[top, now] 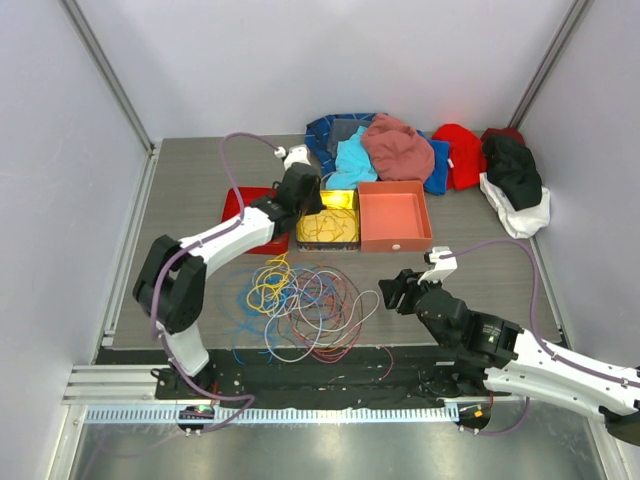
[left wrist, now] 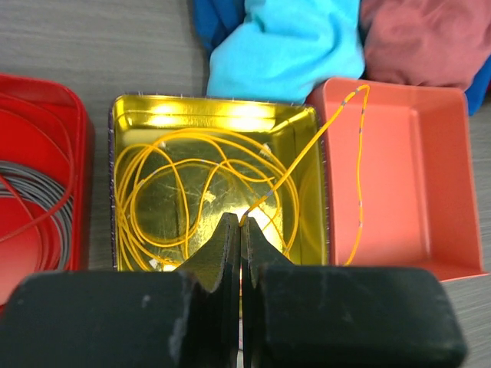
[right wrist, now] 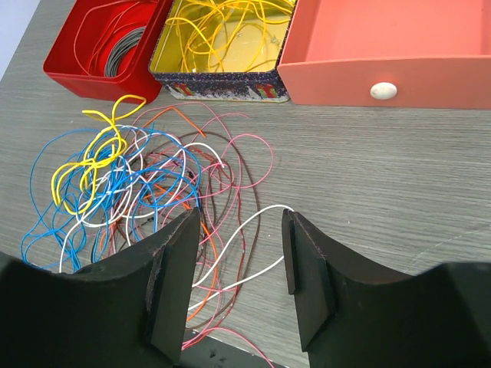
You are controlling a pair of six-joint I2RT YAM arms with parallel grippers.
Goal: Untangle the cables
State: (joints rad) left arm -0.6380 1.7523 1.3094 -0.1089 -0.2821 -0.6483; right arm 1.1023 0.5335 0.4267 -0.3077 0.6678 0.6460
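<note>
The left gripper (left wrist: 238, 224), pressed together, pinched a yellow cable (left wrist: 307, 146) above the gold tray (left wrist: 123, 107), the strand looping through the air. The right gripper (right wrist: 239, 222) hung spread and empty just right of the tangled cables (top: 300, 300) on the counter (right wrist: 383, 169).
</note>
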